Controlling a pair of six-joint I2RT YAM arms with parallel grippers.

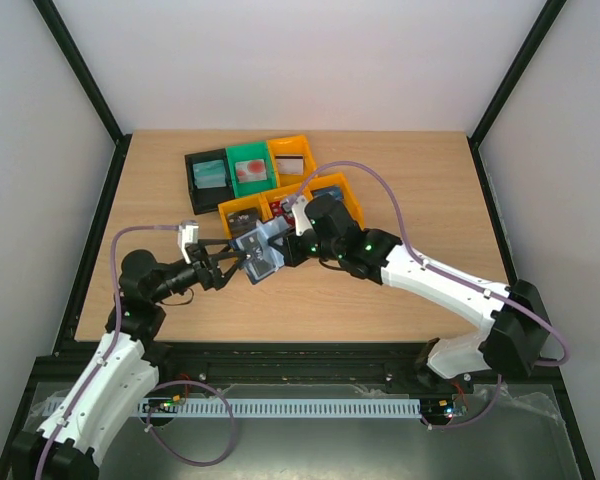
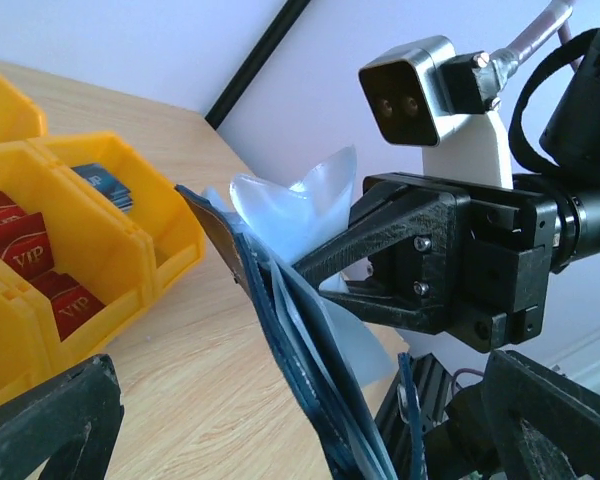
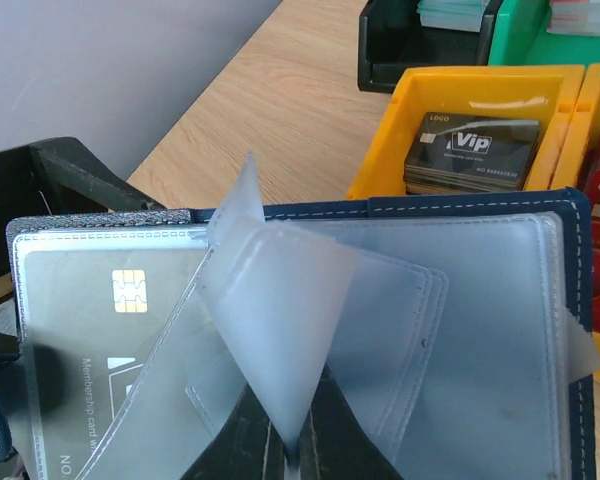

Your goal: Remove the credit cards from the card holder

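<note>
The card holder [image 1: 258,250] near the middle of the bench [image 1: 440,190]
It stands open between the left arm [image 1: 155,278] and the right arm [image 1: 430,275]. Just behind it runs a row of bins [image 1: 235,213] with cards [image 3: 470,150] inside. Three more bins [image 1: 248,150] lie behind that row. One card [image 3: 80,330] sits in a pocket of the holder.

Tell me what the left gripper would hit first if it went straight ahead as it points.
Most likely the wallet, which the right gripper holds up directly ahead of the left gripper. Nothing else shows in between, though depth is unclear.
</note>
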